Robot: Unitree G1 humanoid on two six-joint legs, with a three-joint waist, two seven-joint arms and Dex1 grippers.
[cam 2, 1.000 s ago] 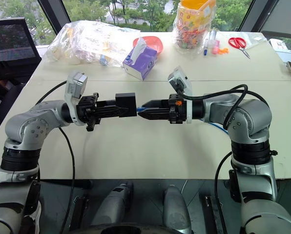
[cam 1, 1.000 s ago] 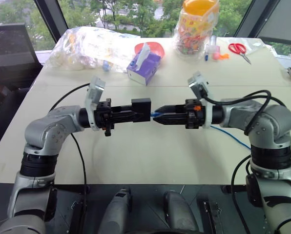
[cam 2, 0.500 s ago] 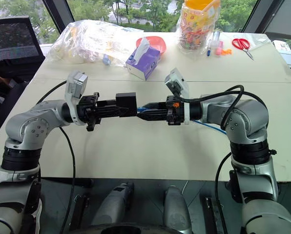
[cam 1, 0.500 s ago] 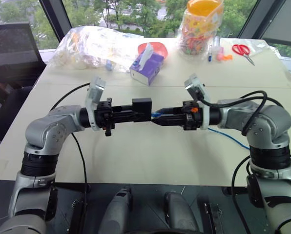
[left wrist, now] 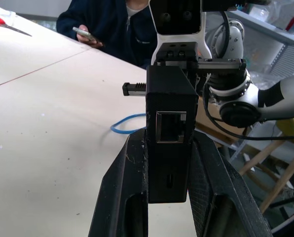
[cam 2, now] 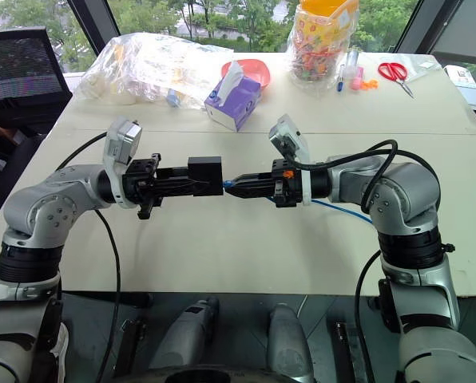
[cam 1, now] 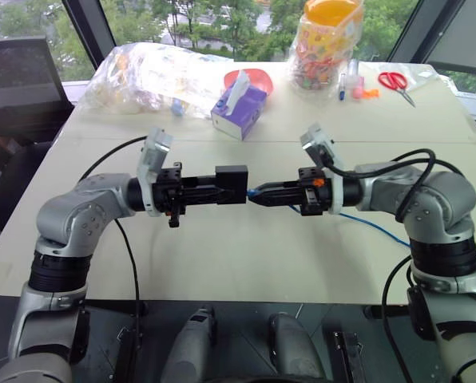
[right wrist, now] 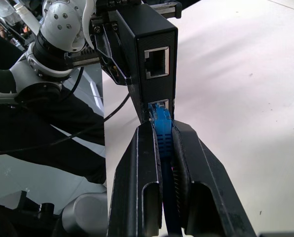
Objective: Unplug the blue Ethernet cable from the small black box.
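My left gripper [cam 1: 222, 185] is shut on the small black box [cam 1: 232, 183] and holds it level above the table, socket side toward my right arm. The left wrist view shows the box [left wrist: 166, 98] clamped between both fingers. My right gripper [cam 1: 258, 193] points at the box and is shut on the plug of the blue Ethernet cable [right wrist: 163, 136]. The plug's tip sits at the box's lower socket [right wrist: 160, 105]; I cannot tell how deep it is seated. The upper socket [right wrist: 157, 61] is empty. The cable [cam 1: 374, 227] trails along the table under my right forearm.
At the table's far side lie a purple tissue box [cam 1: 238, 108], a clear plastic bag [cam 1: 146, 76], a red bowl [cam 1: 254, 77], a jar of sweets [cam 1: 326, 44] and red scissors [cam 1: 392, 80]. A seated person with a phone [left wrist: 88, 34] is beyond the table's right edge.
My right gripper's fingers have closed onto the blue plug. Both arms and the box have stayed where they were.
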